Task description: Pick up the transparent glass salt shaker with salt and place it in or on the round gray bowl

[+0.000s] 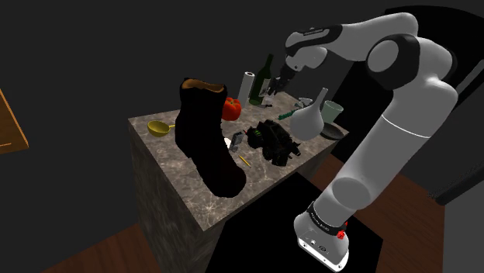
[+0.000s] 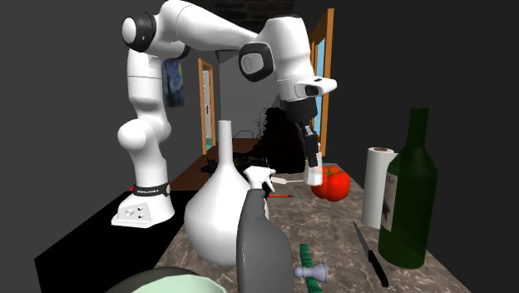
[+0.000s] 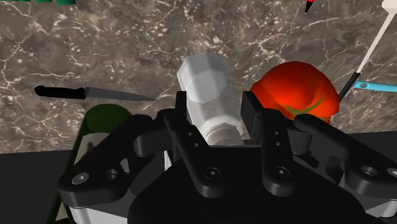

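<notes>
Gripper (image 3: 215, 108) is clamped on the salt shaker (image 3: 203, 76), one black finger against each side of its pale body. The shaker is upright over the marble counter (image 3: 127, 51), just beside the red tomato (image 3: 292, 89). Contact with the counter cannot be confirmed. Green wine bottle (image 2: 407, 196) stands near.

My pincer (image 3: 216, 107) covers the upper part of the salt shaker (image 3: 205, 79), so I cannot see its top. It hides also one side of the tomato (image 3: 289, 89) and most of the green bottle (image 3: 105, 119).
</notes>
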### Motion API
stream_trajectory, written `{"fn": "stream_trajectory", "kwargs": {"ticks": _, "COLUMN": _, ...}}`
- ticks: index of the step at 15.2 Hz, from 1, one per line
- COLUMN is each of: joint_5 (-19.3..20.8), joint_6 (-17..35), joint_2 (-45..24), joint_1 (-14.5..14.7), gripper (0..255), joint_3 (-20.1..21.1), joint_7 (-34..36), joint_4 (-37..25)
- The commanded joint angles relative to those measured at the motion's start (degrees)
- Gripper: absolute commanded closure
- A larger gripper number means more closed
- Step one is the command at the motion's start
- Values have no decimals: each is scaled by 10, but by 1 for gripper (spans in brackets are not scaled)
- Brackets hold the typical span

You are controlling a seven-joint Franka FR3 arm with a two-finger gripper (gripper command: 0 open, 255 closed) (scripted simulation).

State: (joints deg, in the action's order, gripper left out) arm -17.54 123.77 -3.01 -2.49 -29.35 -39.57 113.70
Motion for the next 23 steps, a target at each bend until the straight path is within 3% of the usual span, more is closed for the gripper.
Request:
{"fn": "stream_trajectory", "kwargs": {"ticks": 1, "joint_5": 4, "joint_6": -7, "joint_2": 12, "joint_1": -12, "gripper": 255, "joint_3": -11, "joint_7": -21, "joint_4": 8}}
{"fn": "stream_trajectory", "kwargs": {"ticks": 12, "joint_5": 8, "joint_6": -54, "joint_2": 35, "joint_1": -85, "gripper": 255, "joint_3": -86, "joint_7": -159, "joint_4": 17}}
{"fn": "stream_trajectory", "kwargs": {"ticks": 23, "joint_5": -38, "joint_6": -132, "joint_2": -30, "joint_1": -175, "gripper": 255, "joint_3": -162, "joint_7": -327, "joint_4": -59}}
